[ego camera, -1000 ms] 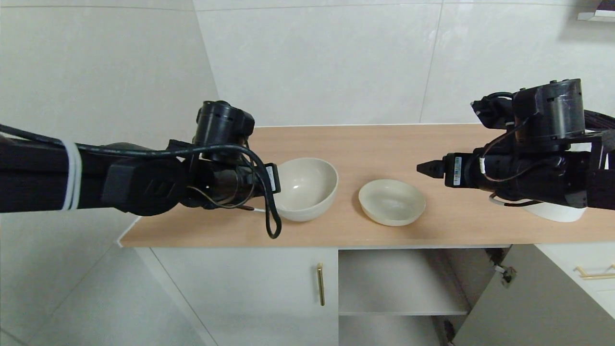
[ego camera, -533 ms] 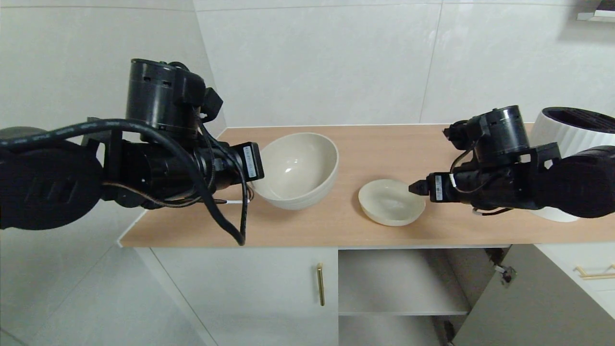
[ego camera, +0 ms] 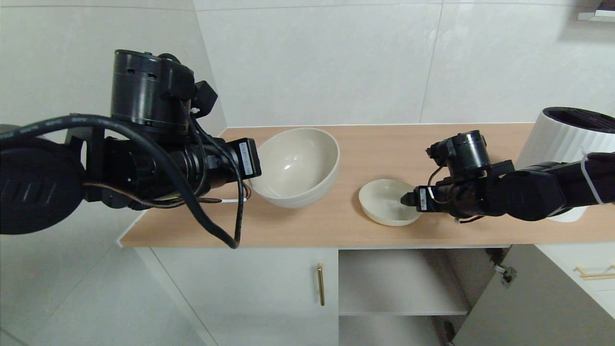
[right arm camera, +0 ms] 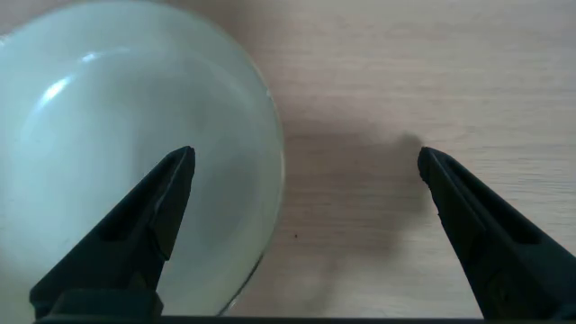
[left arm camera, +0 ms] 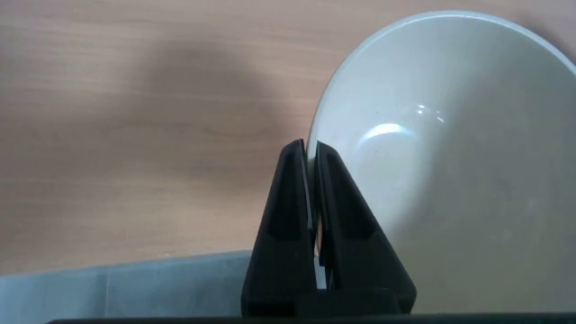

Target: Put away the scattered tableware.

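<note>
Your left tool (left arm camera: 311,151) was clamped on the rim of the tilted large bowl (ego camera: 295,166); your right tool (right arm camera: 304,157) was spread, straddling the rim of the small bowl (ego camera: 387,203).

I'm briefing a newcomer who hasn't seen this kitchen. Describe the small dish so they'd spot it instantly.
On the wooden countertop, look above the open cupboard compartment. The small dish sits flat there, at the right claw. Unlike the deep bowl tilted in the left claw, it is shallow.
</note>
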Available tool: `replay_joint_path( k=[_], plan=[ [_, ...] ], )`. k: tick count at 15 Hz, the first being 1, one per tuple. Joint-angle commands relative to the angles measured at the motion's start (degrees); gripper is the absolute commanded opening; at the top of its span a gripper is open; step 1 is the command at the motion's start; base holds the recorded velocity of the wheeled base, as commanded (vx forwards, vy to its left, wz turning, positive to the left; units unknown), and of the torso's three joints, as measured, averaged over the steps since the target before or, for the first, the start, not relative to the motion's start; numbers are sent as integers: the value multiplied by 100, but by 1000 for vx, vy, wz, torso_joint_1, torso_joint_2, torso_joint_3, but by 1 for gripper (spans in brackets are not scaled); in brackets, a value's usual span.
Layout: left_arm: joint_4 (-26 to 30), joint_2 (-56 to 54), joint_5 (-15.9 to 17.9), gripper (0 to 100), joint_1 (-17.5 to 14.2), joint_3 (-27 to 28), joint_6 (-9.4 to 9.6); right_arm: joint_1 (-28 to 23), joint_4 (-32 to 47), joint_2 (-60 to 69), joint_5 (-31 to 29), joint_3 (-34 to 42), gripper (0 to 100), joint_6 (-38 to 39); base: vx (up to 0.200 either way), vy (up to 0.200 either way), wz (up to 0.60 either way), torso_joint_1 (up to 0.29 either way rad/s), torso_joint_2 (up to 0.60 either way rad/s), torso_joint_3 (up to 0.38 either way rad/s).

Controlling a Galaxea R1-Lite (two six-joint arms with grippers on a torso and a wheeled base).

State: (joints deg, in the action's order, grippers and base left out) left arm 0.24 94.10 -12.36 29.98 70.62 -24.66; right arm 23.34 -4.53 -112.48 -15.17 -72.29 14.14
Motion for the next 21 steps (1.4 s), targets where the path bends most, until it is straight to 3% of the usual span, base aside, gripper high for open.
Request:
replay_joint_path(
  k=[1,6,8,10,14,17,21],
  plan=[
    [2,-23,-3,0,-1,-13,-4,3,-12,-54,5,-4,0,10,0,0,0,0,0,0],
    [2,-137,50,0,-1,-75,49,21,-56,113,22,22,0,45,0,0,0,0,0,0],
    [-60,-296,94,0,26,-470,392,21,-21,367,181,57,0,133,0,0,0,0,0,0],
    [-692,-436,181,0,105,-1147,700,21,102,710,506,154,0,194,0,0,0,0,0,0],
    [-1369,-463,173,0,193,-2017,770,21,471,1677,892,760,0,186,0,0,0,0,0,0],
    [-1457,-568,155,0,219,-2325,770,206,489,2424,1191,1446,0,142,0,0,0,0,0,0],
    [-1457,-1359,146,0,342,-3335,752,232,471,2890,1183,2228,0,159,0,0,0,0,0,0]
  ],
)
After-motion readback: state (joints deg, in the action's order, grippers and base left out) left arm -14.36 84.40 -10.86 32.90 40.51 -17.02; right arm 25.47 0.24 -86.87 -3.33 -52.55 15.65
